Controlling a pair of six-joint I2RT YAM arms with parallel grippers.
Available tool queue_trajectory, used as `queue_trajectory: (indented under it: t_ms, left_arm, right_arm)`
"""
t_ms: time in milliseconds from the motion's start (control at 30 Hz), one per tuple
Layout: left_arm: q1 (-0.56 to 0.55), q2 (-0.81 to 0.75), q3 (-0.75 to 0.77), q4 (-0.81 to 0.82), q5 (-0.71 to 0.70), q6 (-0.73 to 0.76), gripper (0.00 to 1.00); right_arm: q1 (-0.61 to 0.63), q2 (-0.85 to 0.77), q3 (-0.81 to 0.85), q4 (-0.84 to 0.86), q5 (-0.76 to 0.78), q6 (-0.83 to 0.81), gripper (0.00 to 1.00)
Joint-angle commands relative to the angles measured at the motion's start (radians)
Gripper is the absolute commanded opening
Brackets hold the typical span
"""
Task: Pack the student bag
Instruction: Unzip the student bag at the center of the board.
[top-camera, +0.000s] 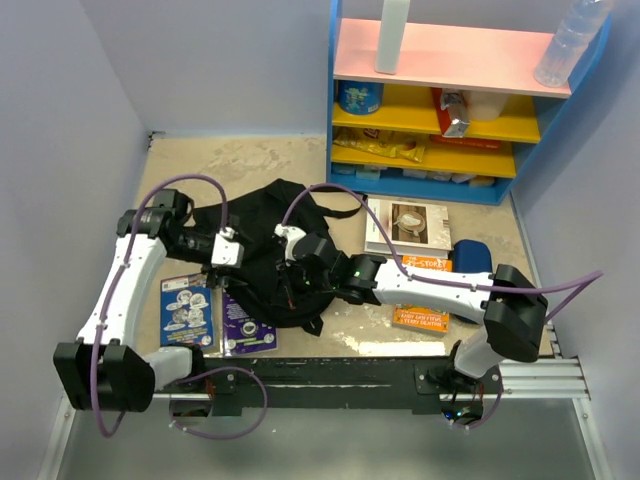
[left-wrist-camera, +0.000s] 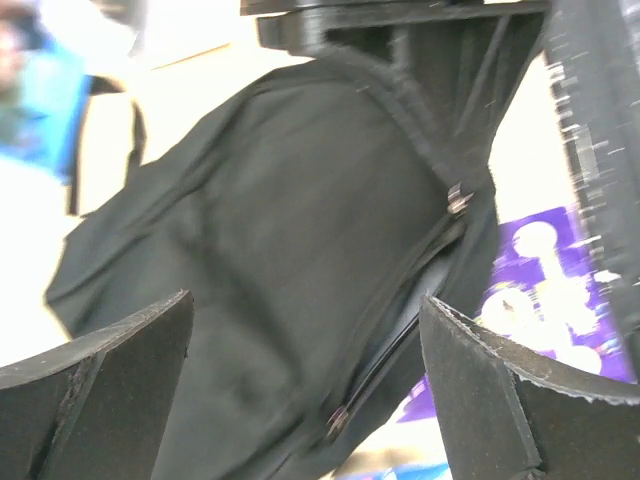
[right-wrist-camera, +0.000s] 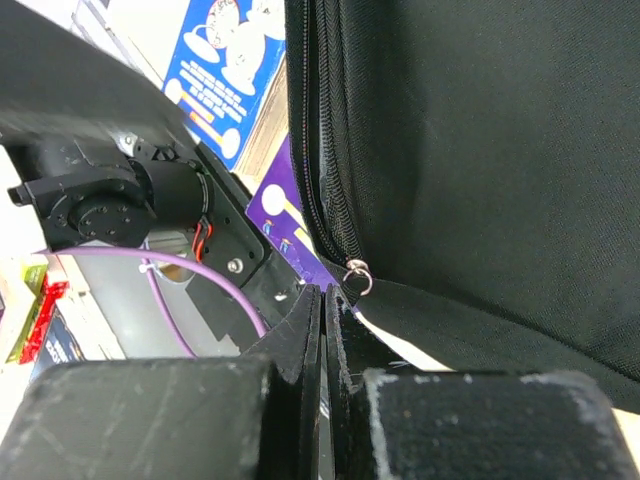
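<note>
We found the student bag (top-camera: 258, 215) lying flat in the middle of the table (top-camera: 300, 165), a soft black heap with a strap trailing toward the shelf unit (top-camera: 345, 120). Both arms reached in over it from the near edge.

The left gripper (left-wrist-camera: 305, 305) stood wide apart above the bag's left side and held nothing. In its wrist view one finger (left-wrist-camera: 110, 390) sat at the lower left and the other at the lower right, with black fabric and a curving zipper line (left-wrist-camera: 400, 330) between them. The view was blurred, so we could not tell whether the fingertips touched the cloth.

The right gripper (right-wrist-camera: 325, 295) had its jaws pressed together, their tips just beside the metal zipper pull (right-wrist-camera: 358, 272) at the edge of the bag. Whether a sliver of fabric or tab was pinched between them, we could not tell.

A blue book (top-camera: 186, 310) and a purple book (top-camera: 240, 325) lay by the bag's near left, the purple one partly under it. To the right lay a white book (top-camera: 407, 228), an orange book (top-camera: 425, 305) under the right arm, and a dark-blue pencil case (top-camera: 470, 253) just beside them
</note>
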Motion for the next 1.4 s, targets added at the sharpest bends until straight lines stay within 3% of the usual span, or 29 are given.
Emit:
queue_trajectory:
  t_ms: [0, 133, 233, 267, 367, 400, 533, 633, 800, 900, 1033, 1367]
  left_arm:
    - [-0.063, 0.039, -0.067, -0.002, 0.056, -0.044, 0.96]
    - [-0.106, 0.028, -0.098, 0.031, 0.047, -0.066, 0.86]
    - [-0.156, 0.019, -0.094, 0.008, 0.034, -0.064, 0.66]
    - [-0.174, 0.018, -0.089, -0.006, 0.033, -0.066, 0.52]
    - [-0.211, 0.011, -0.091, -0.011, 0.022, -0.102, 0.24]
    - [-0.221, 0.005, -0.097, -0.012, 0.016, -0.106, 0.22]
    - [-0.244, -0.009, -0.123, -0.014, -0.033, -0.142, 0.25]
    - [-0.257, -0.033, -0.141, -0.014, -0.053, -0.167, 0.45]
    - [-0.302, -0.048, -0.201, -0.012, -0.143, -0.140, 0.58]
    - [-0.307, -0.041, -0.210, -0.011, -0.159, -0.132, 0.58]
    - [-0.307, -0.036, -0.227, 0.047, -0.173, -0.176, 0.49]
    - [-0.319, -0.006, -0.247, 0.202, -0.185, -0.288, 0.45]
  right_arm:
    - [0.007, -0.019, 0.038, -0.002, 0.024, -0.004, 0.00]
    - [0.009, -0.018, 0.021, 0.006, 0.042, 0.025, 0.00]
    - [0.007, 0.007, 0.024, 0.006, 0.070, 0.034, 0.00]
    - [0.004, 0.021, 0.030, 0.006, 0.073, 0.036, 0.00]
    - [0.003, 0.034, 0.042, 0.015, 0.070, 0.043, 0.00]
    - [0.000, 0.039, 0.045, 0.017, 0.067, 0.047, 0.00]
    - [-0.011, 0.039, 0.053, 0.015, 0.065, 0.048, 0.00]
    - [-0.023, 0.033, 0.047, 0.018, 0.064, 0.051, 0.00]
    - [-0.046, 0.022, 0.039, 0.018, 0.061, 0.048, 0.00]
    - [-0.049, 0.021, 0.045, 0.027, 0.050, 0.048, 0.00]
    - [-0.049, 0.024, 0.054, 0.030, 0.031, 0.050, 0.00]
    - [-0.051, 0.002, 0.051, 0.036, 0.013, 0.053, 0.00]
